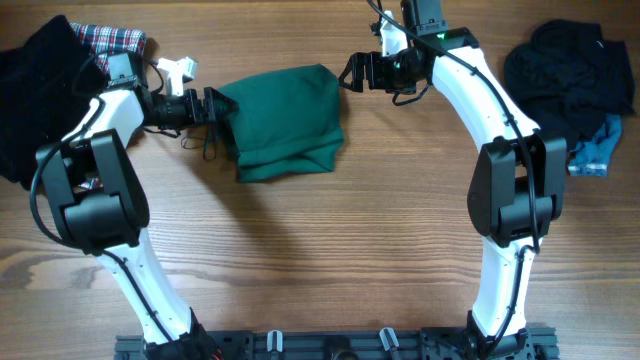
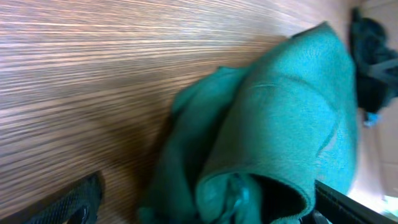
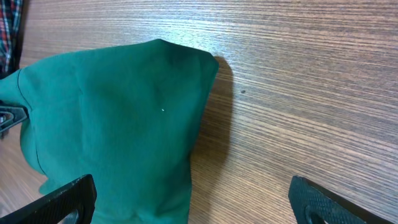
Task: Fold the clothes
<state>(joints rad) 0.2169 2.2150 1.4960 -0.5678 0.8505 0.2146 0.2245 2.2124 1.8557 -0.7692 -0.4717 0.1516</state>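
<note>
Green cloth (image 1: 285, 120): likely soft, light, limp; loosely folded heap on table (image 1: 330, 260).
Left gripper (image 1: 212, 105): at cloth's left edge, spread wide, fold between fingers, seemingly unpinched.
Right gripper (image 1: 352, 72): beside cloth's far right corner, spread wide, empty.
Best hold, by judgement: corners, hem.

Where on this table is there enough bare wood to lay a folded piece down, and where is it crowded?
Free: the wide bare table in front of the green garment, between the left arm and the right arm. Crowded: far-left corner with the dark and plaid pile, far-right with the black pile.
</note>
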